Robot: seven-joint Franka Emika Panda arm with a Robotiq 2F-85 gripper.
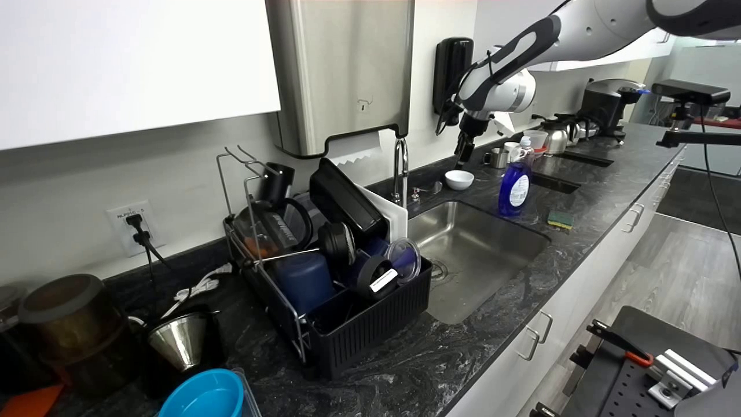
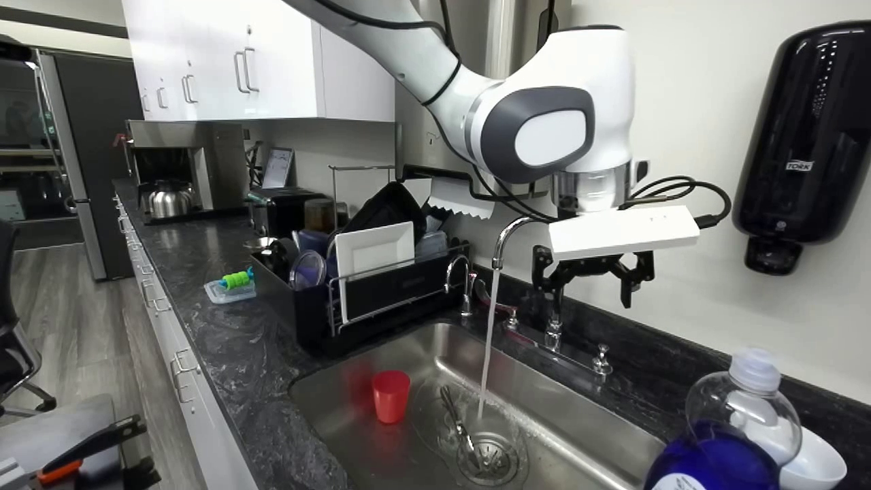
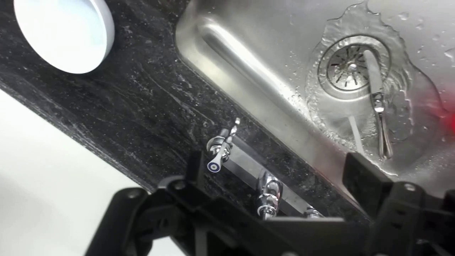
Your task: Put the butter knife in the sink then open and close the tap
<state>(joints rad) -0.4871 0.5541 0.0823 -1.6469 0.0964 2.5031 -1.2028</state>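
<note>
In the wrist view, the butter knife (image 3: 379,102) lay in the sink (image 3: 245,58), tip over the drain (image 3: 348,73), handle toward six o'clock; this part was done. The tap (image 2: 502,243) was running, so probably only closing it remained. The gripper (image 3: 275,169) had its jaws spread wide and held nothing.
</note>
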